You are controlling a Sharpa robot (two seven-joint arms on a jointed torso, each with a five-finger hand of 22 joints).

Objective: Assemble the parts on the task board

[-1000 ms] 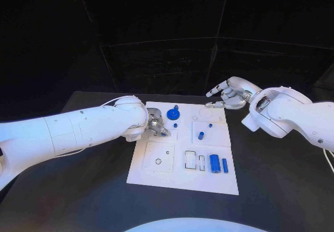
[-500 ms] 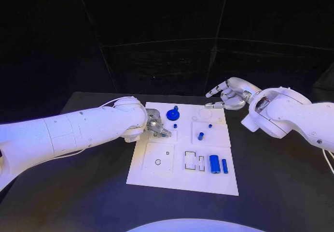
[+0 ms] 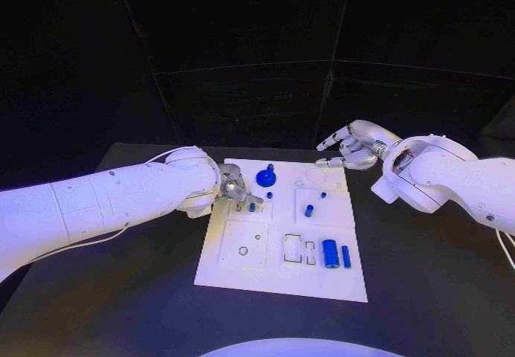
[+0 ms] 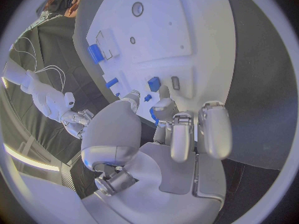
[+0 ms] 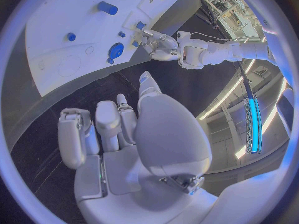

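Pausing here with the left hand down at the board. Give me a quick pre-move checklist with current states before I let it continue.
1. Left hand at the task board, over its far left part: ok.
2. Small blue part just ahead of the left fingertips: ok.
3. Left hand actually gripping a part: cannot tell, fingers hide the contact.
4. Right hand away from the work, off the board's far right corner, holding nothing: ok.
5. Blue cylinder lying loose near the board's right edge, not yet assembled: not ok.
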